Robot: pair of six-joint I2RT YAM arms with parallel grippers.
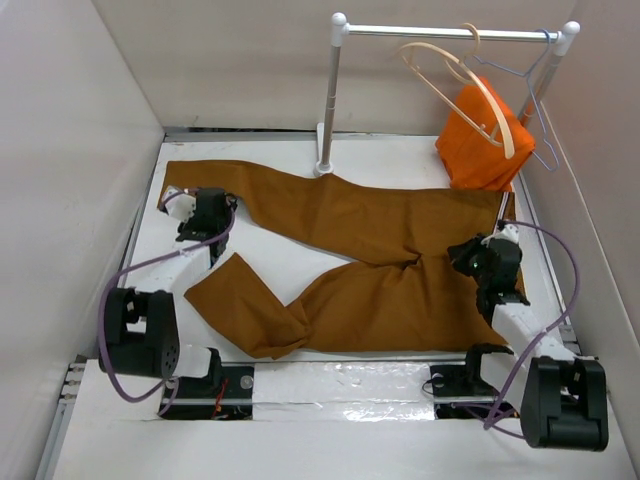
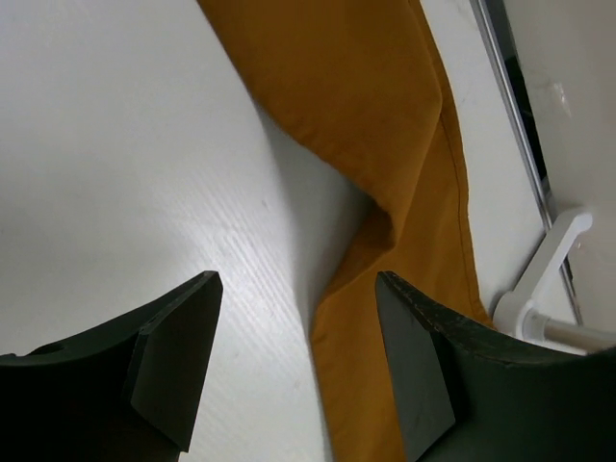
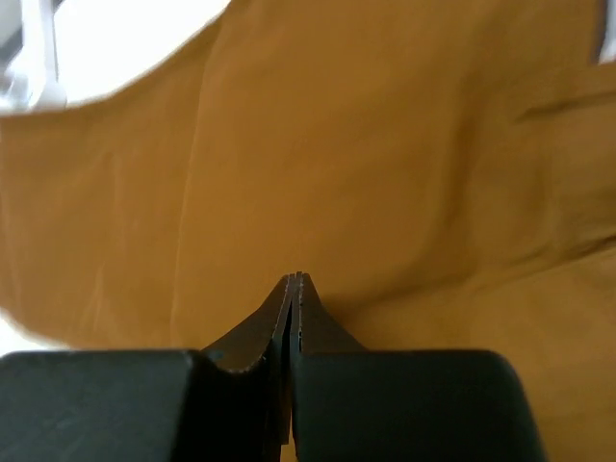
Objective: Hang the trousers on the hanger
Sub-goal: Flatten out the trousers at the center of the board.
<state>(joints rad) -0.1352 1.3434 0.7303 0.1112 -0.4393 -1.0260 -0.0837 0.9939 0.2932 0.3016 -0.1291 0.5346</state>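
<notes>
My left gripper (image 1: 208, 208) hangs released at the upper left of the overhead view, above the end of one leg of the long rust-brown cloth trousers (image 1: 380, 250). In its wrist view the two dark fingers (image 2: 178, 356) stand wide apart. The bare white table (image 2: 115, 144) shows between them, and the edge of the trouser leg runs down just inside the right-hand finger. My right gripper (image 3: 295, 281) is clenched, its pads pressed tip to tip over brown cloth that fills nearly its whole wrist view. I cannot tell whether any fold is caught between them. From above it sits at the right of centre, over the waist end, beside a small pucker in the fabric. The trousers lie spread flat across the middle of the table, one leg reaching to the upper left, the other bent down toward the lower left. The pale beige wooden hanger (image 1: 455, 80) hangs tilted from the silver rail (image 1: 450, 33) at the upper right, in front of a bright orange garment (image 1: 480, 140) and beside a thin grey-blue wire hanger (image 1: 535, 90).
</notes>
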